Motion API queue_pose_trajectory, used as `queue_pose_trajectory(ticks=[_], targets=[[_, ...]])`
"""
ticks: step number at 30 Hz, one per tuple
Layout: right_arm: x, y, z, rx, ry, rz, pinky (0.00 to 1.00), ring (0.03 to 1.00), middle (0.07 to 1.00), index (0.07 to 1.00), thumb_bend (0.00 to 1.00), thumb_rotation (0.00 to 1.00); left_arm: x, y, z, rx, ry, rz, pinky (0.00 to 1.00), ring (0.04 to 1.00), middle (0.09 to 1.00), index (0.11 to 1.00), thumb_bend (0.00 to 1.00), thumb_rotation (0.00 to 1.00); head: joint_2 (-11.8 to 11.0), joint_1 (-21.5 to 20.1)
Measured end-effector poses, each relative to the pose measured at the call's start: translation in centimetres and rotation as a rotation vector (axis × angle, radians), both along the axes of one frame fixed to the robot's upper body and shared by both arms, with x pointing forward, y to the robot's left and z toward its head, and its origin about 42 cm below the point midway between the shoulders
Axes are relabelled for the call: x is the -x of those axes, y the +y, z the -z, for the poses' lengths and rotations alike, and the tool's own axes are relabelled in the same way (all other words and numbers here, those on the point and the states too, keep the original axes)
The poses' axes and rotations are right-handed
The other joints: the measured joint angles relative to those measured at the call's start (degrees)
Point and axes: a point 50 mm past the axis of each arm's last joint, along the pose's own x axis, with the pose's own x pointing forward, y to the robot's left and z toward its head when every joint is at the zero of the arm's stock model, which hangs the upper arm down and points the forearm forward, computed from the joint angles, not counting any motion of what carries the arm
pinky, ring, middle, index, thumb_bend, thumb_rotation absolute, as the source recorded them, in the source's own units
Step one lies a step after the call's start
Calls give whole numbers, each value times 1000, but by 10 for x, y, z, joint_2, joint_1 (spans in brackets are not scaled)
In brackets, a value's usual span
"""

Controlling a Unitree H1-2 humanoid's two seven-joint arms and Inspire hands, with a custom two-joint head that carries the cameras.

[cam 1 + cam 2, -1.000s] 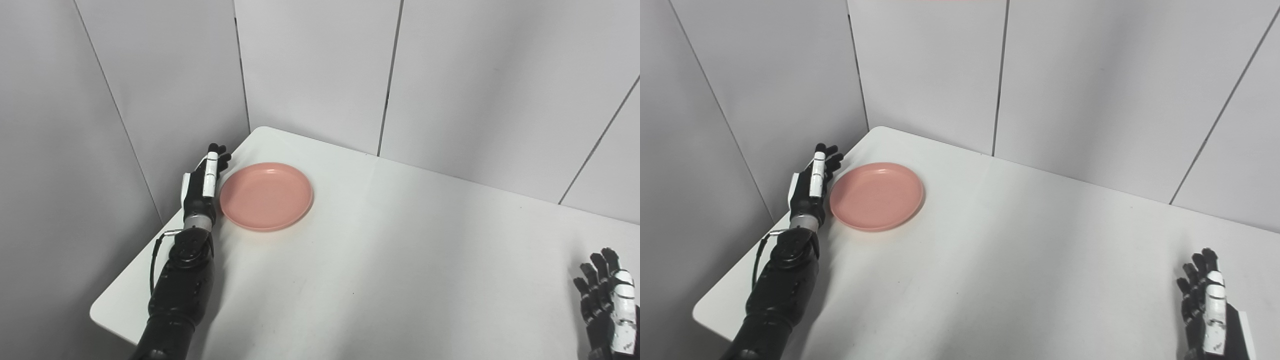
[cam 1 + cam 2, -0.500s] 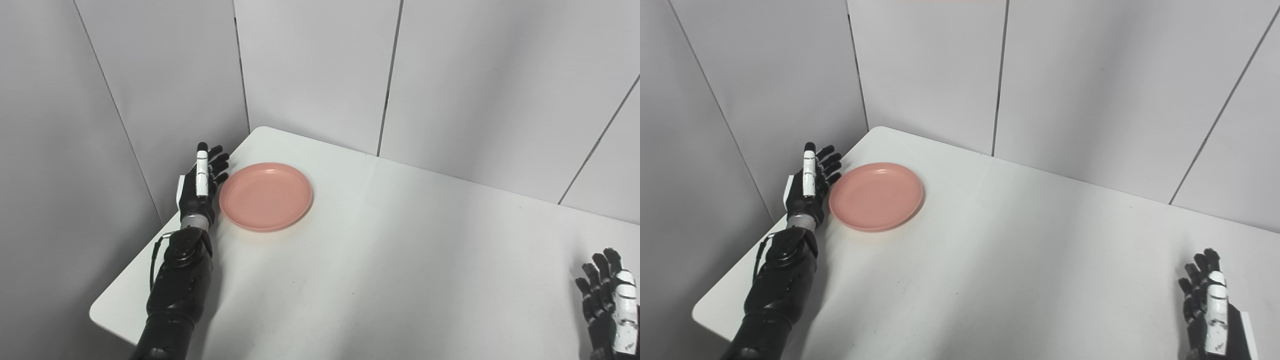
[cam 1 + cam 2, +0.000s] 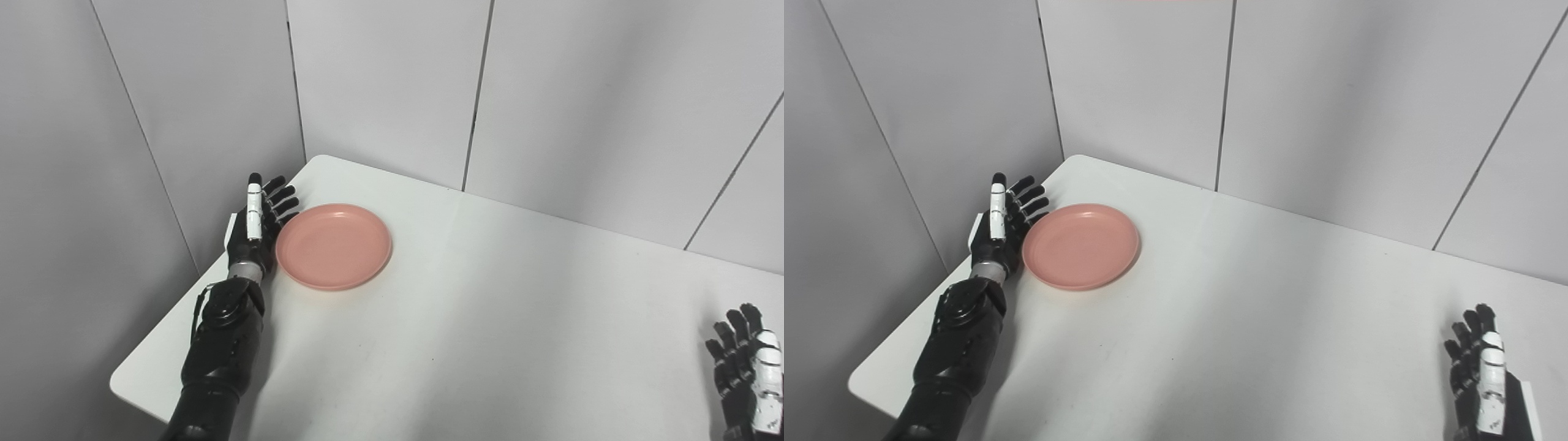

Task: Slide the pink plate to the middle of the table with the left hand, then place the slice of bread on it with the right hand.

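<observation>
With fingers spread and gripping nothing, the left robot hand point(image 3: 256, 223) presses the plate point(image 3: 334, 246) edge; the plate has shifted slightly right from the desk's point(image 3: 490, 318) upper-left corner, so sliding has begun.

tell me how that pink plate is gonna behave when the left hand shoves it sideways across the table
The pink plate looks rigid and shallow with a low rim, so it should slide flat rather than tip. The table looks smooth, so it will probably glide easily. The open left hand sits at its edge; an off-centre push may spin it.

White table point(image 3: 490, 318) with rounded corner; pale grey panel walls point(image 3: 380, 86), dark vertical seams
</observation>
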Motion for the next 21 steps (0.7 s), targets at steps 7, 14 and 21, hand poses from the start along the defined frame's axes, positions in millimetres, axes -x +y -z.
queue_pose_trajectory(ticks=[7, 14, 21], targets=[[0, 0, -1, 0, -4, -1, 1000, 1000, 1000, 1000, 593, 980, -10, -9, 0, -13, 10, 45, 678, 751, 761, 757, 750, 1000, 1, -6], [0, 0, -2, 0, -8, 1, 1000, 1000, 1000, 1000, 589, 972, -16, -21, 0, -31, 16, 90, 694, 762, 779, 774, 722, 1000, 3, -6], [0, 1, -3, 0, -10, 2, 1000, 999, 1000, 1000, 585, 976, -31, -46, 2, -115, 33, 167, 715, 769, 788, 775, 743, 1000, 4, -9]])
